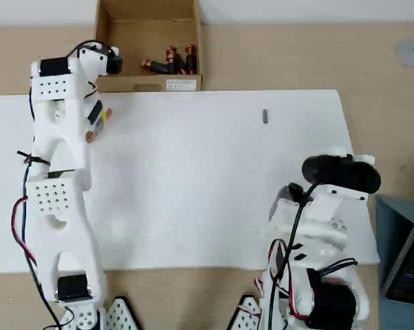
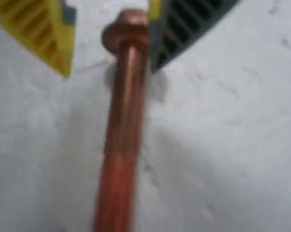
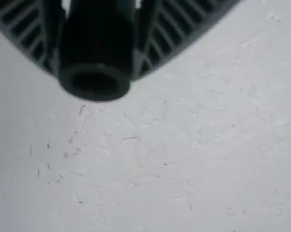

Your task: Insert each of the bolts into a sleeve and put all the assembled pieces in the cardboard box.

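**Bolt under one arm, sleeve in the other, nothing joined yet**

The left gripper (image 2: pixel 110 65) stands over the head end of a copper bolt (image 2: pixel 123 135) near the far left corner of the white mat (image 1: pixel 193 192), just in front of the cardboard box (image 1: pixel 138 84). Its jaws are parted; the dark one touches the bolt's head and the yellow one stands clear of it, so I'd say nothing is clamped yet. The bolt seems to lie on the mat, though I can't be sure.

The right gripper (image 3: pixel 94 63) is closed firmly on a black sleeve (image 3: pixel 97 48), bore facing outward, above the mat near its right edge and well apart from the bolt. Several assembled pieces (image 1: pixel 171 64) already lie in the box; a small grey piece (image 1: pixel 265 116), too small to tell, sits near the mat's far edge.

The risks, as I see them:
- Closing from this lopsided stance may shove or roll the bolt aside; the touching jaw would push before the other arrives.
- A grip on the head alone could let the long shank droop; it would then meet the sleeve's rim instead of its bore.
- A hard push might twist the sleeve in its jaws.
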